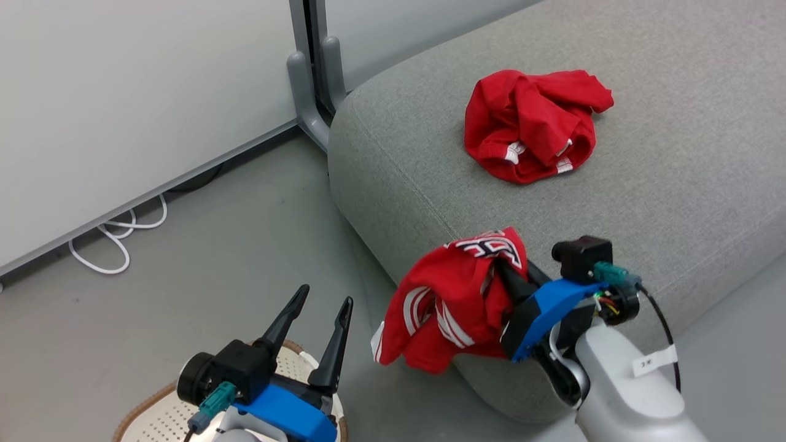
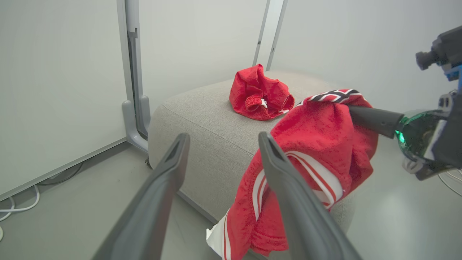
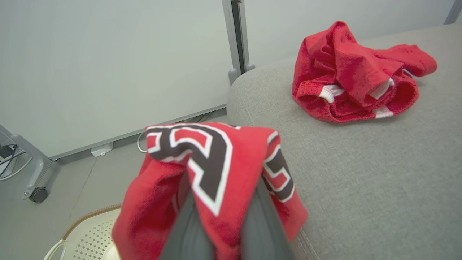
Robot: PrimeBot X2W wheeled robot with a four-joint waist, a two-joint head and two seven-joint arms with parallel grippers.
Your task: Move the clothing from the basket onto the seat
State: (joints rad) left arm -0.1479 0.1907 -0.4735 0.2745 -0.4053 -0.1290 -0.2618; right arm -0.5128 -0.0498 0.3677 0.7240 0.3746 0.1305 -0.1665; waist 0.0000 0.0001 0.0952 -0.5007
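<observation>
Carrying: right pincer (image 1: 506, 270) grips the jersey (image 1: 442, 307) at the seat (image 1: 675, 184) edge; left pincer (image 1: 326, 294) released; next, carry inward and let go.

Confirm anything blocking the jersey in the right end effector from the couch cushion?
Nothing visible. The jersey hangs from the shut right end effector at the cushion's near edge; bare grey fabric lies ahead, and the other red garment sits farther back.
</observation>
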